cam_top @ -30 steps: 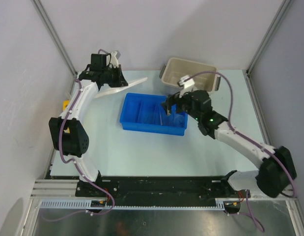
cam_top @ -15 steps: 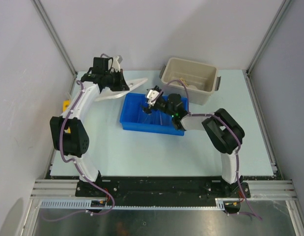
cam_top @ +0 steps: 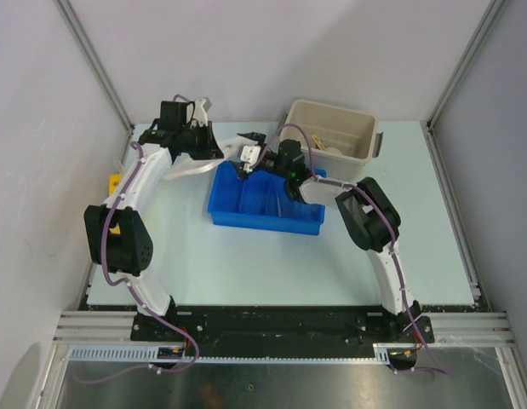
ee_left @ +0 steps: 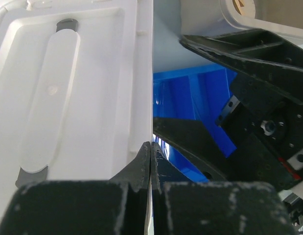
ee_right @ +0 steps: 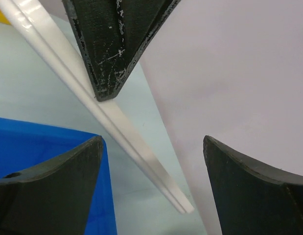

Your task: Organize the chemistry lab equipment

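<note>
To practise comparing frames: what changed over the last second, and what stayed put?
The right fingers, open, swung left from the tray's right end to its far left corner, beside the lid, as that arm folded. The left fingers stayed shut on the lid; tray and tub unmoved.

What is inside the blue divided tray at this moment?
In the blue divided tray, the left compartment looks bare. Faint glints in the middle one may be clear glass tubes. The right arm hides the far-right part.
</note>
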Motion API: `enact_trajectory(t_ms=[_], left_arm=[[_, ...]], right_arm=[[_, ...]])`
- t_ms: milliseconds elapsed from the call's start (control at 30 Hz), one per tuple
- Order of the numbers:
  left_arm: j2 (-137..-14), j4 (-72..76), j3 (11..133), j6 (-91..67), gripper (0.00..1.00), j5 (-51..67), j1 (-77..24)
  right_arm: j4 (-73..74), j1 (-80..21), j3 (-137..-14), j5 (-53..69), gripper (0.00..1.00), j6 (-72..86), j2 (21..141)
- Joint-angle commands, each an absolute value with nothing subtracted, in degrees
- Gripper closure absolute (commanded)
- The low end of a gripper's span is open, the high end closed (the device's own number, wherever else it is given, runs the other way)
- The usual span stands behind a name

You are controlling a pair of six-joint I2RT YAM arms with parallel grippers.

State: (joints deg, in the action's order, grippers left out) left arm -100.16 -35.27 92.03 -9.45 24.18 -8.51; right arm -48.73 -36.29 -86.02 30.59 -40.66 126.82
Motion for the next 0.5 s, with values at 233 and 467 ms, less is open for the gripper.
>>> enact_trajectory(t_ms=[233,467], left_arm=[[-97.4,-34.0,93.1,-8.7,1.00,25.3,-8.9],[-97.1,-33.9,94.9,-8.9,1.00,25.1,-8.9]], right_arm=[[-33.2,-38.3,-101.6,31.6,0.39,-54.9,134.5],[-28.7,-39.1,-106.7,31.6,0.76,-57.8,136.6]])
